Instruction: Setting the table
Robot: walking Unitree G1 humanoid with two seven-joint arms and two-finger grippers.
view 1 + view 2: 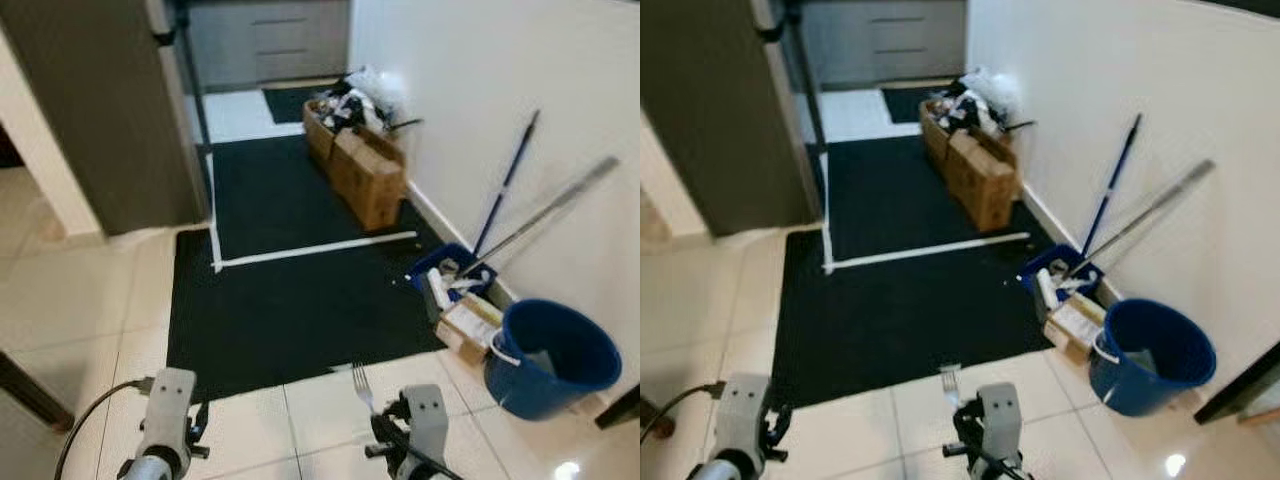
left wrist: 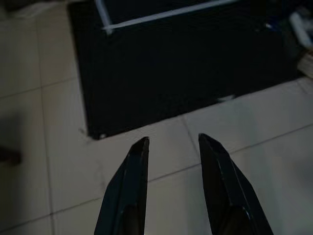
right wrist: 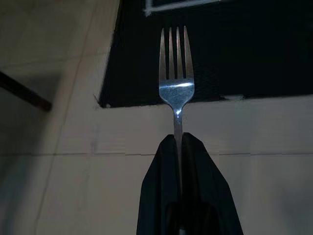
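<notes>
Fork [image 3: 175, 83] stands upright in the right end effector [image 3: 180, 139], whose two black fingers are clenched on its handle, tines pointing up and away from the wrist. In the head views the fork [image 1: 362, 387] rises at about 11 o'clock from the right end effector [image 1: 385, 420], low in the scene at roughly 6 o'clock, above pale floor tiles [image 1: 90, 300] just short of the edge of a black mat [image 1: 290, 300].

The left end effector [image 2: 172, 147] is released: its two fingers [image 2: 134, 166] stand apart with bare tile between them, grasping nothing. In the head view the left arm [image 1: 165, 410] sits at about 7 o'clock, a black cable [image 1: 90, 415] curving off it toward 8 o'clock.

The mat spreads across the middle of the floor, crossed by a white strip [image 1: 320, 248] running from 9 to 3 o'clock, with a second strip leading off toward 12. Cardboard boxes [image 1: 365, 170] stand along the white wall [image 1: 500, 90] at about 1 o'clock, the far one heaped with dark and white clutter [image 1: 355, 100]. At 3 o'clock a blue-handled pole [image 1: 505, 180] and a grey pole [image 1: 545, 215] lean against the wall, their lower ends at a small blue bin [image 1: 445, 262]. A small carton [image 1: 465, 325] lies just beside a blue bucket [image 1: 550, 355] at 4 o'clock. A dark fridge fills 10 to 11 o'clock, and grey drawers [image 1: 270, 40] show at 12.
</notes>
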